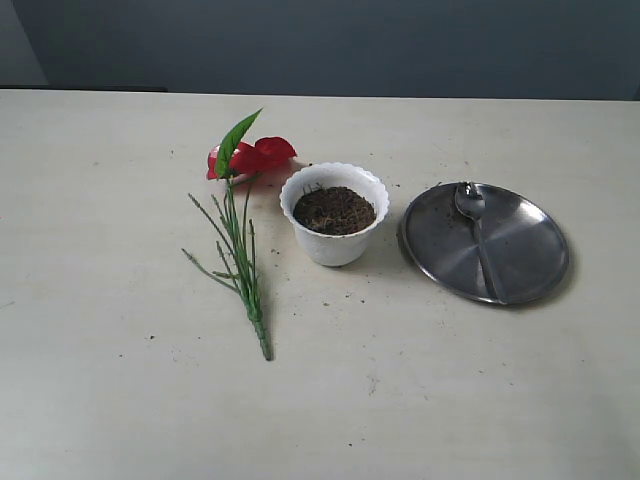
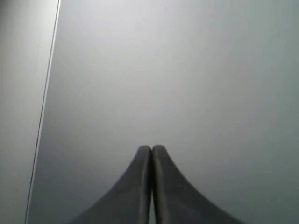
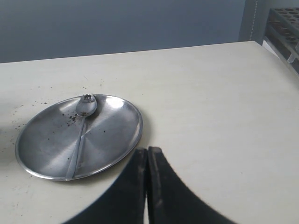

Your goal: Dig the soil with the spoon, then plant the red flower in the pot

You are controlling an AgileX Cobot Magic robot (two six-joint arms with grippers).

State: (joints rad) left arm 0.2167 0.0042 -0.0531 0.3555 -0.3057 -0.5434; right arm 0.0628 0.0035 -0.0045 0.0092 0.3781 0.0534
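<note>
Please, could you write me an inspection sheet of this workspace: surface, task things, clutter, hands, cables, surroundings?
Surface: pale table, lightly speckled.
Job's things: soil in white pot; red flower lying flat beside it; spoon on steel plate.
Clutter: dark crumbs on the plate.
Hands: left hand shut, empty; right hand shut, empty, near the plate.
Cables: nothing seen.
Surroundings: dark wall behind; rack beyond table edge.

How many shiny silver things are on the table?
2: a round steel plate to the right of the white pot, and a spoon lying on that plate. Nothing seems to be hidden.
</note>
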